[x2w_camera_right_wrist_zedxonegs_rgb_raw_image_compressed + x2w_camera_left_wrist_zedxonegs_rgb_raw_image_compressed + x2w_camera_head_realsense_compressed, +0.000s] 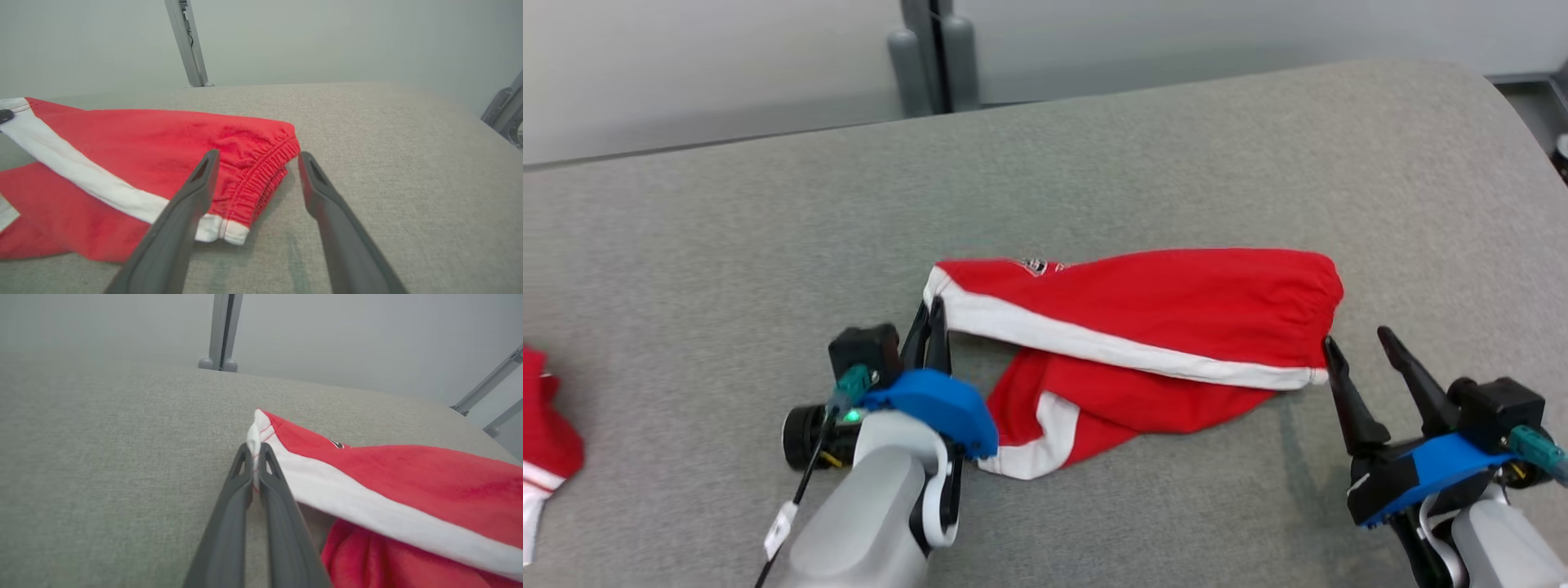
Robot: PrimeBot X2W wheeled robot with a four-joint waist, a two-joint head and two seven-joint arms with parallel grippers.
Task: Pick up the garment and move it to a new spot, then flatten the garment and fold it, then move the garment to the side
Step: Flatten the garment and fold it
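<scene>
Head view: we see red garment [1143, 327] lying mid grey table [768, 245]. Our left gripper [934, 310] clamped tight on its white-edged left corner. Our right gripper [1356, 336] spread wide, empty, just beside garment's elastic right end.

i'm looking at a grey fabric-covered counter [727, 269]. at its left edge lies a bunched red and white cloth [543, 445]. behind the far edge a grey upright post [935, 57] stands against a pale wall [686, 65].
</scene>
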